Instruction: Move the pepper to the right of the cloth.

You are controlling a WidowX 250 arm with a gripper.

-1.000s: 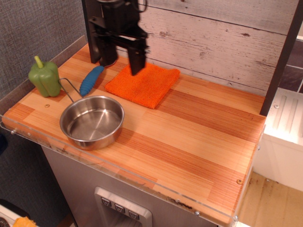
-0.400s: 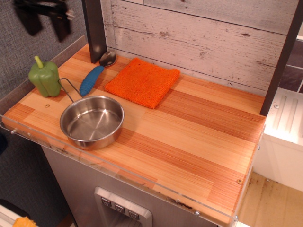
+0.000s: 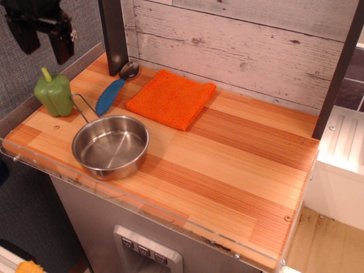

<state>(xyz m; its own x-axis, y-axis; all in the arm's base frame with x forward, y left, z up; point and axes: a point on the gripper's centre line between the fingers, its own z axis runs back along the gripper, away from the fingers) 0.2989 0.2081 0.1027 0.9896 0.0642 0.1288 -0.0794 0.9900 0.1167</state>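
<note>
Hovering above the pepper (image 3: 53,92), the tool (image 3: 44,50) seemingly gapes.

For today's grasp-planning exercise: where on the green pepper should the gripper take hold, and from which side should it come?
Grip the pepper across its lobed body, coming down from above, where the open gripper already hangs. It stands upright with its stem up, so the sides are free; the pan's wire handle lies close on its right, so low side approaches look crowded.
</note>
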